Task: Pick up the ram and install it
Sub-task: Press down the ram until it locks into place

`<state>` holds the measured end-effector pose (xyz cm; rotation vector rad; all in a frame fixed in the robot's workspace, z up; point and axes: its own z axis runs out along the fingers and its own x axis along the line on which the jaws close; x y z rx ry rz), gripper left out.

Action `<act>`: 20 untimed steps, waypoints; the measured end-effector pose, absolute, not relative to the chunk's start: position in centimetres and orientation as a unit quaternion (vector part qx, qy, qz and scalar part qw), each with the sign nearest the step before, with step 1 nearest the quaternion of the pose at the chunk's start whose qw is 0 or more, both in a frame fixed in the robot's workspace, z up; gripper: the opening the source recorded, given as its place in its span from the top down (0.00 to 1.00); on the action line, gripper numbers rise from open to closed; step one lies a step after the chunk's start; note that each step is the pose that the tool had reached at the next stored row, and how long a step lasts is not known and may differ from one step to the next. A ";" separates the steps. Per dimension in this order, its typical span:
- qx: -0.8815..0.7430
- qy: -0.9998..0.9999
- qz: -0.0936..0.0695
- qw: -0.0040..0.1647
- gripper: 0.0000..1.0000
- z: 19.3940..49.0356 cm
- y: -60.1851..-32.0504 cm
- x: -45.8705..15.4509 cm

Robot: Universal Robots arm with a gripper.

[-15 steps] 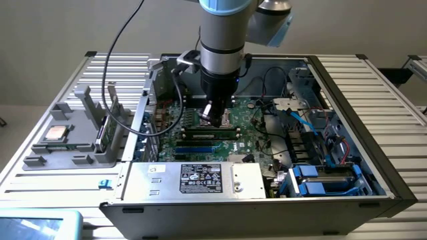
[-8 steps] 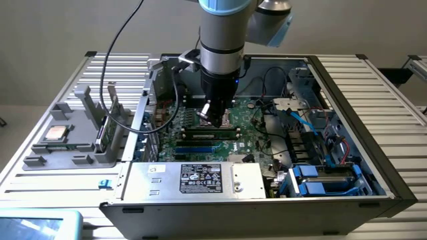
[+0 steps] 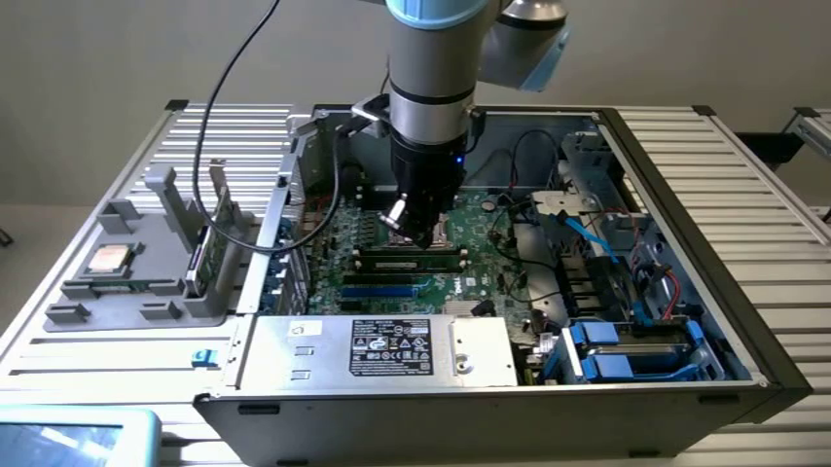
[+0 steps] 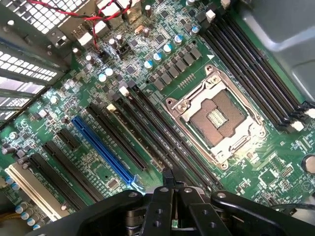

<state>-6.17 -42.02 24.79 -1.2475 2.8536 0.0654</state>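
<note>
An open computer case [image 3: 675,292] lies on the table [image 3: 766,185], with the motherboard [image 3: 389,243] on its floor. The power supply [image 3: 377,350] sits along the case's near edge, and drive bays [image 3: 636,350] fill its near corner on the exterior view's right. A parts holder [image 3: 143,263] stands beside the case on the exterior view's left, toward the table's edge there.

- Arm [image 3: 435,88]: single unit, upright, wrist pointing straight down.
- End effector [image 3: 418,232]: low position, fingers [image 4: 167,189] shut tight together, vertical.
</note>
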 end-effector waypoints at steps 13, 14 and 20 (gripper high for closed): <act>-0.337 0.941 0.012 0.011 0.91 24.8 -42.0 -6.2; -0.333 0.943 0.011 0.010 0.91 24.8 -42.0 -6.2; -0.306 0.952 0.004 0.008 0.91 24.8 -42.0 -6.2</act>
